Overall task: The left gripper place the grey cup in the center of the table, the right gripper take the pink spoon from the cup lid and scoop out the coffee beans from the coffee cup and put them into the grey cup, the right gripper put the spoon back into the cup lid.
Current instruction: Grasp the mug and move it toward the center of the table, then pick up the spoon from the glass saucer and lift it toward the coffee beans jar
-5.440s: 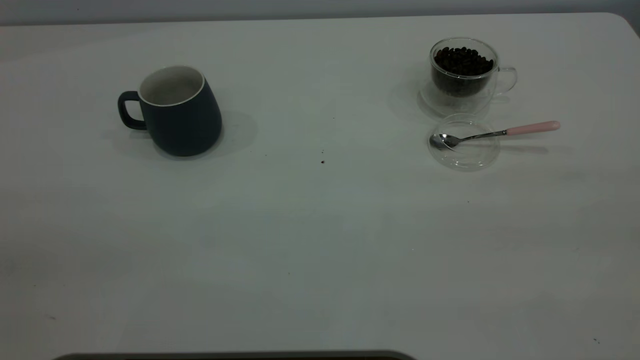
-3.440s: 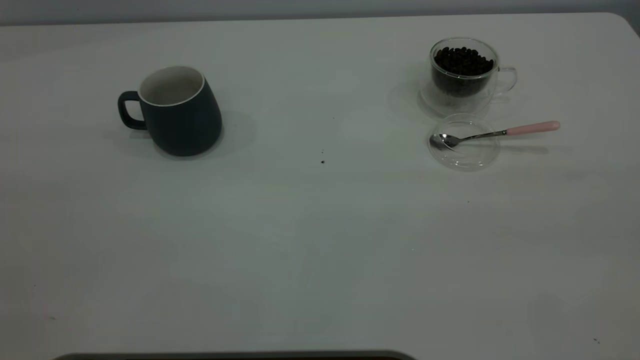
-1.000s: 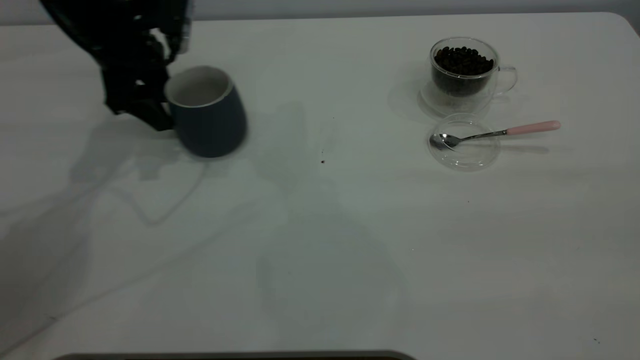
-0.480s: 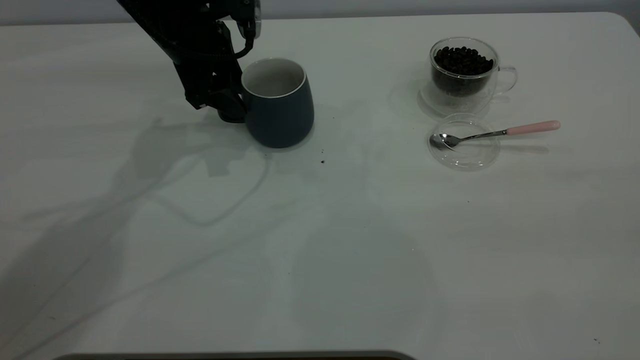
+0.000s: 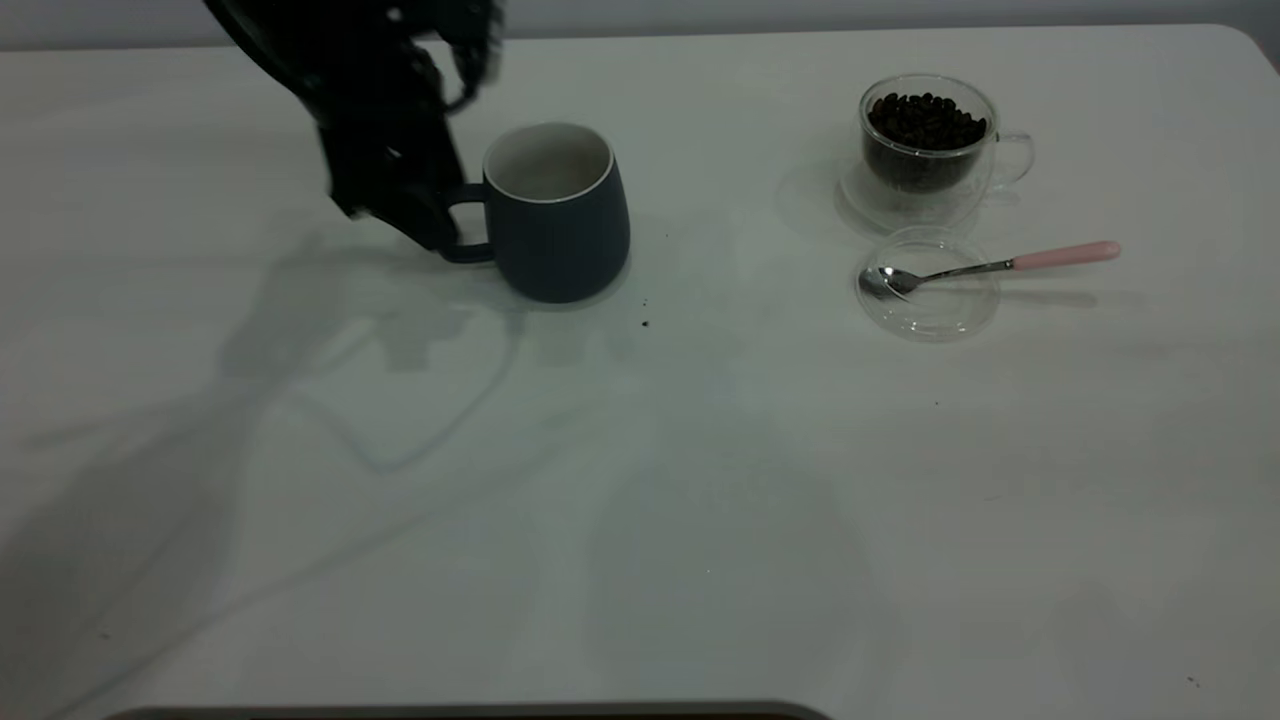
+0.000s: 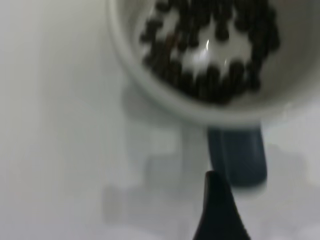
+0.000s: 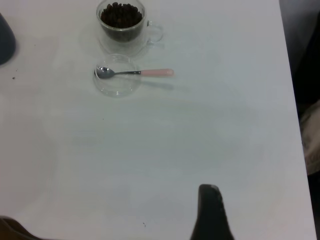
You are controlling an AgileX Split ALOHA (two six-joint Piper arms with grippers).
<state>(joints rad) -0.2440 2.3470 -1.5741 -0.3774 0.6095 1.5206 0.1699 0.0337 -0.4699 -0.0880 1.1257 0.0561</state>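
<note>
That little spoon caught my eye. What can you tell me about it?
The spoon is a small teaspoon with a shiny metal bowl and neck and a pale pink handle. It lies with its bowl resting in a round clear glass lid, its handle reaching out over the rim. Nothing holds it.

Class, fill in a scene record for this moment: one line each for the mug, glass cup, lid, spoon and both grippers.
grey cup: upright, just left of table centre, handle toward left gripper
left gripper: beside the cup's handle
coffee cup: upright, far right, holding coffee beans
cup lid: flat, in front of coffee cup
pink spoon: bowl in lid, handle pointing right
right gripper: above bare table, away from spoon
</note>
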